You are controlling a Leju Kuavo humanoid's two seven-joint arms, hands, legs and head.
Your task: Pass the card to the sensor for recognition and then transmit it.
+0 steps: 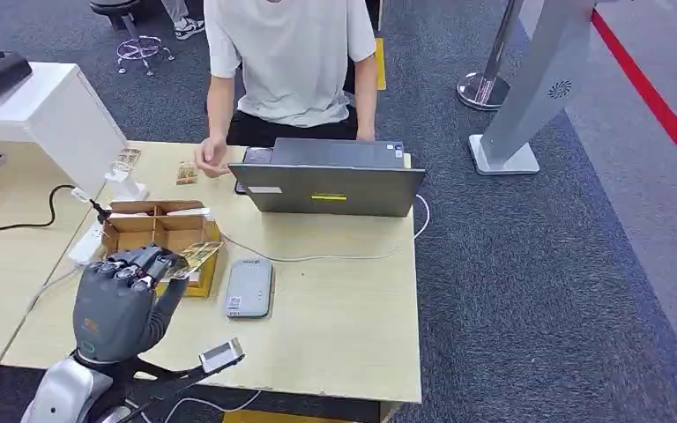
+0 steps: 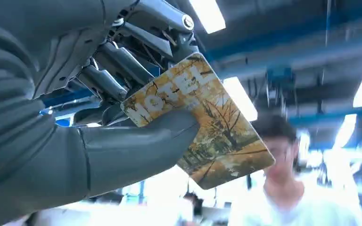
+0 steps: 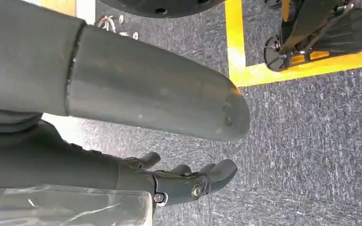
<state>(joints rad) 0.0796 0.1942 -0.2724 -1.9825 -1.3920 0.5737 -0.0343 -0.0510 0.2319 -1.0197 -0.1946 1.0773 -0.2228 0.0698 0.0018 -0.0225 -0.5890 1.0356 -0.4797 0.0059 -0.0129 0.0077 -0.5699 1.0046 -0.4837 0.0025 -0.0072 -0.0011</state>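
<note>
My left hand is raised over the table's left front part and pinches a yellow card printed with autumn trees. In the left wrist view the card reads "HOTEL" and sits between the thumb and the fingers of that hand. The grey card sensor lies flat on the table just right of the card. My right hand hangs over grey carpet with its fingers loosely apart and nothing in it.
An open cardboard box sits under the card. A person sits behind a grey laptop at the far edge, one hand near small cards. A white power strip and cables lie left. A small device mounted on my left arm is at the front edge.
</note>
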